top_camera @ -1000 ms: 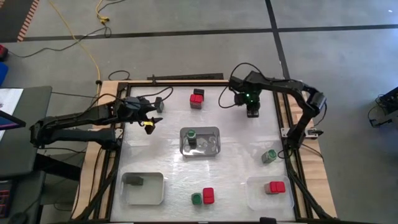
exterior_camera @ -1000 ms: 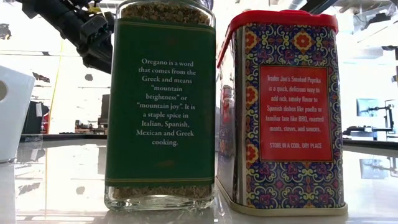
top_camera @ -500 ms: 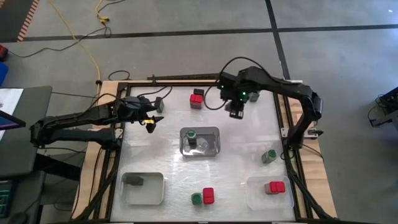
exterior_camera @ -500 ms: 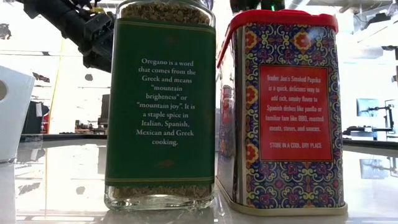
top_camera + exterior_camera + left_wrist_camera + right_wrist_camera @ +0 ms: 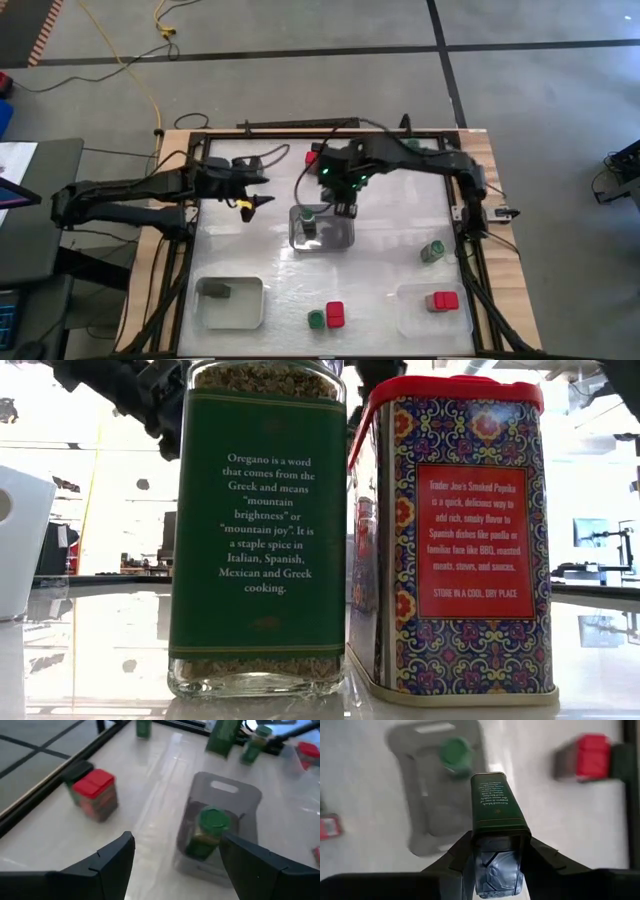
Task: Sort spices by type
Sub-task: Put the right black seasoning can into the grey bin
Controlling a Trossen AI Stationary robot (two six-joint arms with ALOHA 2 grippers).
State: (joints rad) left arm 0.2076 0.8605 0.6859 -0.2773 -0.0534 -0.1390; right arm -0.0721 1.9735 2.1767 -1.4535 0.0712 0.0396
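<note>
— Dark green, rectangular, with pale print on its label: that spice tin (image 5: 492,802) sits clamped between the right gripper (image 5: 496,851) fingers, which are pressed tight against its sides. The wrist view looks down along it onto a clear plastic tray (image 5: 415,795) below.

— Where is that over the table?

— Near the centre. From above, the right gripper (image 5: 345,195) hangs at the twelve o'clock edge of the clear tray (image 5: 343,240), which already holds one round green-lidded jar (image 5: 309,216).

— And the left arm?

— The left gripper (image 5: 250,192) hovers at about nine o'clock from that tray, well apart from it, jaws spread wide and holding nothing. Its wrist camera sees the green-lidded jar (image 5: 208,832) in the tray between its dark fingers (image 5: 112,862).

— The other spices?

— A red-topped boxy tin (image 5: 314,157) stands at eleven o'clock from the tray, partly behind the right arm. At six o'clock, near the table's front edge, a small green jar (image 5: 316,320) and a red tin (image 5: 335,314) touch side by side. A white tray (image 5: 250,300) at seven o'clock holds a dark rectangular container (image 5: 218,291). Another clear tray (image 5: 415,310) at five o'clock holds a red tin (image 5: 441,300), and a green-lidded jar (image 5: 432,250) stands alone at three o'clock.
</note>
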